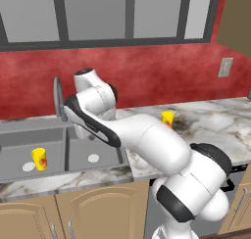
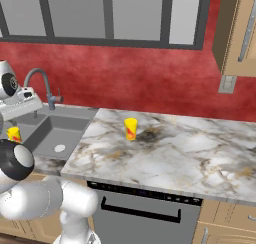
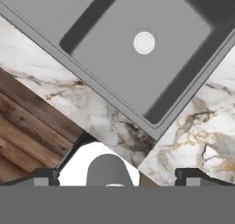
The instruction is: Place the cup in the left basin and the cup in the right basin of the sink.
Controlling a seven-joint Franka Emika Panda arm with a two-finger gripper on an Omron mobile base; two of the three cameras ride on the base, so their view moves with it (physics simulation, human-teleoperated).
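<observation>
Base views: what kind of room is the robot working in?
A rendered home kitchen, it seems: a dull grey double-bowl sink with a tall curved grey tap, a veined marble countertop, and light wooden cabinets below.

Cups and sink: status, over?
Pincer open, empty, above the dull grey right basin. One yellow cup with red mark upright in the left basin. Second yellow cup upright on the marble counter. Path unobstructed.

matt grey sink [image 1: 49, 172], veined marble counter [image 2: 170, 158]
</observation>
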